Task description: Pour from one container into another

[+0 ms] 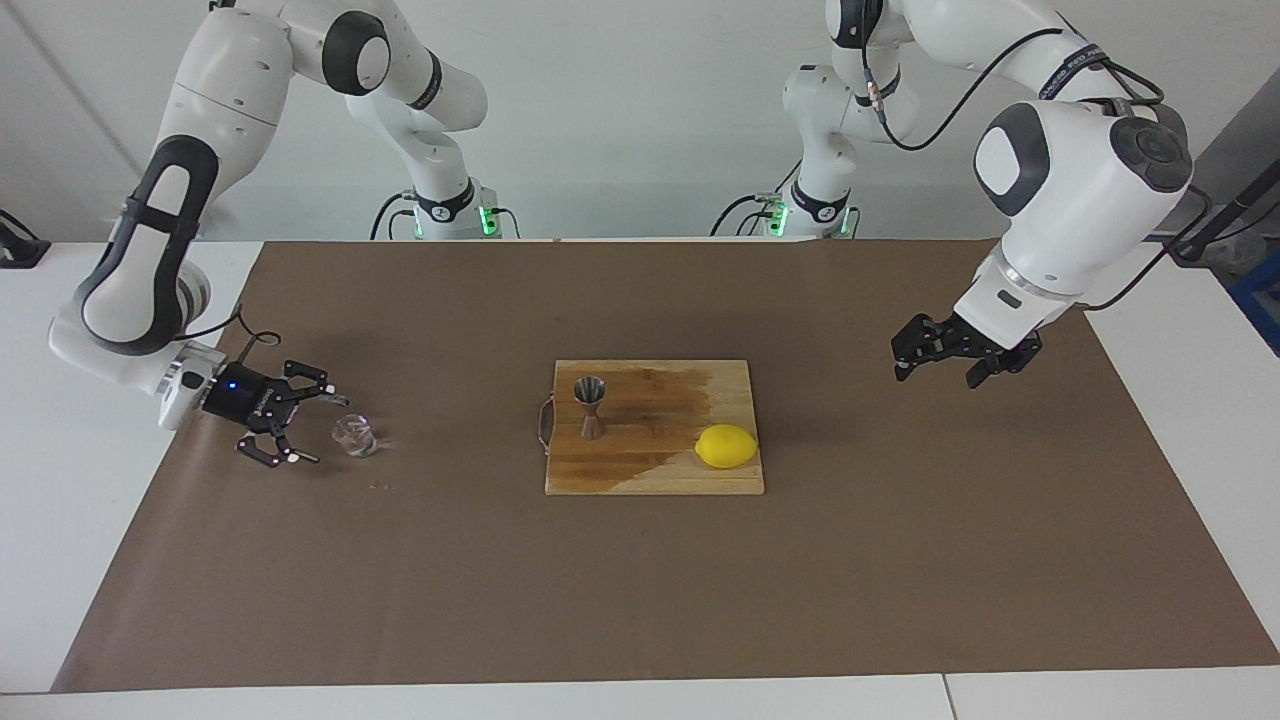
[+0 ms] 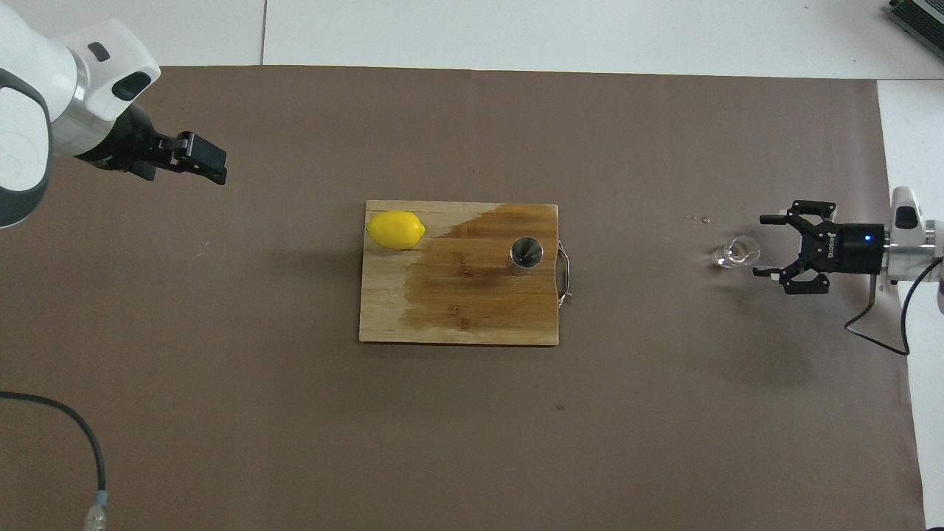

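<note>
The small clear glass cup [image 1: 352, 436] stands on the brown mat toward the right arm's end of the table; it also shows in the overhead view [image 2: 735, 253]. My right gripper [image 1: 325, 430] is open, low over the mat, with its fingertips right at the cup's edge [image 2: 759, 245]. The steel jigger [image 1: 590, 405] stands upright on the wooden cutting board [image 1: 650, 475], at its handle end [image 2: 526, 253]. My left gripper [image 1: 938, 372] is open and empty, raised over the mat beside the board toward the left arm's end [image 2: 210, 166].
A yellow lemon [image 1: 726, 446] lies on the board's other end [image 2: 396, 229]. Part of the board [image 2: 457, 324] is dark and wet. A few small specks [image 2: 700, 219] lie on the mat by the cup.
</note>
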You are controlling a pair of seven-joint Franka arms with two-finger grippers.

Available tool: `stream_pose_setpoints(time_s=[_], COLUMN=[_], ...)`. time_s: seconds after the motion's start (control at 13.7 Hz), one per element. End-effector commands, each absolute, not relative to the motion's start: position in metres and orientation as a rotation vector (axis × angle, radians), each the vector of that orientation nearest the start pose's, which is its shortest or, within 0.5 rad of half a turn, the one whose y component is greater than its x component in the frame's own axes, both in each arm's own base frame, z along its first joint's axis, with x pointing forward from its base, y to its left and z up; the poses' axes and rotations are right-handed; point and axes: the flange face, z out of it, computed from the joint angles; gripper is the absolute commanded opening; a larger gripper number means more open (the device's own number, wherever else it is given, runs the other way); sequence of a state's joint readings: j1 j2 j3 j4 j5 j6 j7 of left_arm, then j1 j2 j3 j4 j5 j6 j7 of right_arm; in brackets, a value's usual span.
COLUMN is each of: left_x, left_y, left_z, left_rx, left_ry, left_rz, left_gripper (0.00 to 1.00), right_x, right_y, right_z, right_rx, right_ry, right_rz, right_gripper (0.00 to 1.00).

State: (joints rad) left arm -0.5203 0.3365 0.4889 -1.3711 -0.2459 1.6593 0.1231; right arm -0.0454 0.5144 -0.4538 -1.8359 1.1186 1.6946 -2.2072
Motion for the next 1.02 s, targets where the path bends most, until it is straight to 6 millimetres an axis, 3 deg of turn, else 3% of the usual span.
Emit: stream_pose_setpoints(time_s=[0.0,0.58,0.8,0.95], left_x=[0.639,0.622,0.619,0.614], left_y=[-0.092,-0.079,-0.064,-0.053], left_z=[0.556,0.566,0.564,0.567], left_rx=[-3.197,-3.245,-3.259,-3.275], left_ry=[0.29,0.37,0.361,0.35], left_rz=[-0.027,0.009,0.029,0.066], left_gripper=[1.0,1.0,1.0,1.0], right_x=[0.572,0.574,0.574,0.578], right_y=[-0.195,-0.177,-0.178,-0.166], right_z=[0.255,0.246,0.244,0.244], right_rx=[-1.923,-1.946,-1.959,-1.936], right_ry=[-1.302,-1.272,-1.27,-1.283], right_rz=[-0.882,-0.906,-0.904,-0.903], right_gripper=[1.0,1.0,1.0,1.0])
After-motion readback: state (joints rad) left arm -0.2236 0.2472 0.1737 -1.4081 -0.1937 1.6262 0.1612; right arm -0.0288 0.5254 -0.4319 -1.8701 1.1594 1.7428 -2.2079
